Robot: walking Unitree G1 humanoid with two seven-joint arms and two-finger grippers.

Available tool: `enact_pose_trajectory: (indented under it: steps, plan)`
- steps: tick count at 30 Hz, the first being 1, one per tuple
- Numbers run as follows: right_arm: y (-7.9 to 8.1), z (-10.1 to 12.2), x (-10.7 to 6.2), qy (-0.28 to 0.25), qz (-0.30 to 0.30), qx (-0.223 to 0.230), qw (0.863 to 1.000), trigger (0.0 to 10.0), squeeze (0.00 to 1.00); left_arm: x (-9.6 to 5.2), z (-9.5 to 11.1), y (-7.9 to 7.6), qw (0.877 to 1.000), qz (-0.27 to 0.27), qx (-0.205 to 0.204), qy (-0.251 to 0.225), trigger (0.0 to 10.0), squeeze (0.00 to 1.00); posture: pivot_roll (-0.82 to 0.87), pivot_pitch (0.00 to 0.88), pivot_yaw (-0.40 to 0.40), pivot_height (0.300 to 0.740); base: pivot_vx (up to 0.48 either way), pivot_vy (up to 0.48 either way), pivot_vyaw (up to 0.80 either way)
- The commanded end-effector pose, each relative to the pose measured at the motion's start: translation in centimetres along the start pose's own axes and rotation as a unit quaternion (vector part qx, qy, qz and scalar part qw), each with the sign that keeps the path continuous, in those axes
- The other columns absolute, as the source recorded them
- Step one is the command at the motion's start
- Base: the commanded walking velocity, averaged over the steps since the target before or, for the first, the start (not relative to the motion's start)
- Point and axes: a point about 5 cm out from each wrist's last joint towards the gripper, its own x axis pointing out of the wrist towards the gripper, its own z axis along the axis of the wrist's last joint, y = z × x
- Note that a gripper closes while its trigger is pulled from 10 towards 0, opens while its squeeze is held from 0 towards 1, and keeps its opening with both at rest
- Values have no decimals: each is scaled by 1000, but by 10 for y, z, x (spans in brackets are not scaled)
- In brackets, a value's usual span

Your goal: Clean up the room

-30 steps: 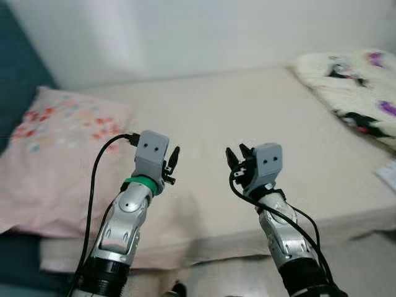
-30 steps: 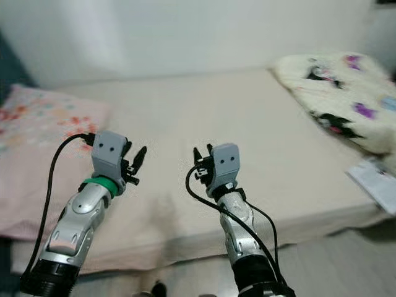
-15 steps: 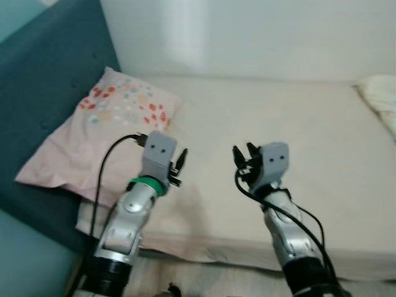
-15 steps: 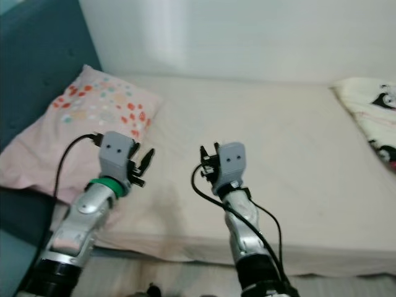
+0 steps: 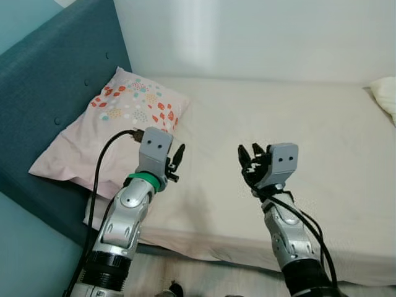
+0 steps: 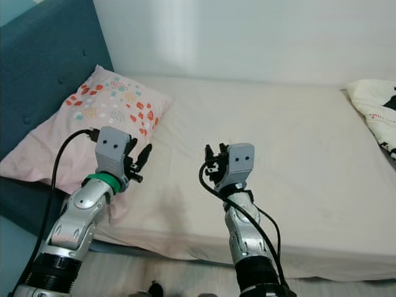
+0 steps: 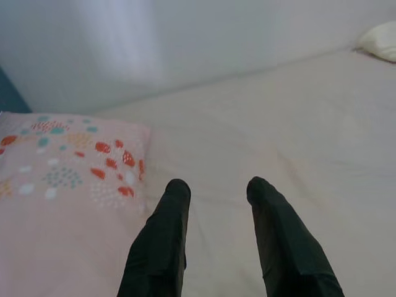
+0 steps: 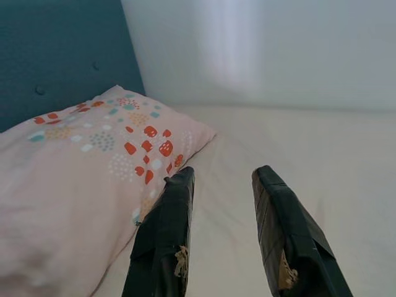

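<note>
A pink pillow [image 5: 117, 124] with red and teal dots lies at the left end of a beige bed [image 5: 278, 130], against a teal headboard [image 5: 49, 86]. Both arms are raised over the bed's near edge. My left gripper [image 5: 175, 162] hovers just right of the pillow's near corner, fingers [image 7: 161, 238] open with nothing between them. My right gripper [image 5: 250, 162] stands open and empty over the middle of the mattress [image 8: 297, 148]. The pillow [image 8: 80, 161] also appears ahead of the right gripper's fingers [image 8: 164, 235].
A white wall [image 5: 247, 37] runs behind the bed. A white blanket with dark prints [image 6: 377, 108] lies at the bed's right end. A strip of pale floor [image 6: 161, 278] shows below the mattress edge, by my arms.
The camera has swung left: headboard and pillow came into full view, and the blanket slid to the right edge. Both grippers keep their raised, open pose.
</note>
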Motion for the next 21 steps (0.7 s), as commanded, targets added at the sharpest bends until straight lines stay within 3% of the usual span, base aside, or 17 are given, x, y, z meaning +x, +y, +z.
enact_pose_trajectory:
  steps: [1,13,21]
  plan:
    - [-2,-4,-4,8,-9,3,1000,10000,0,1,-2,-2,1000,-11,-4,4,10000,0,-127,5,83,740,0,0,-800]
    - [-5,-4,-7,7,-22,0,1000,10000,0,2,-2,-4,1000,-24,-5,5,10000,0,-133,14,95,740,0,0,-765]
    - [-1,0,-6,2,-8,-11,1000,10000,0,2,-2,-6,1000,-30,2,3,10000,0,-138,21,95,740,0,0,0]
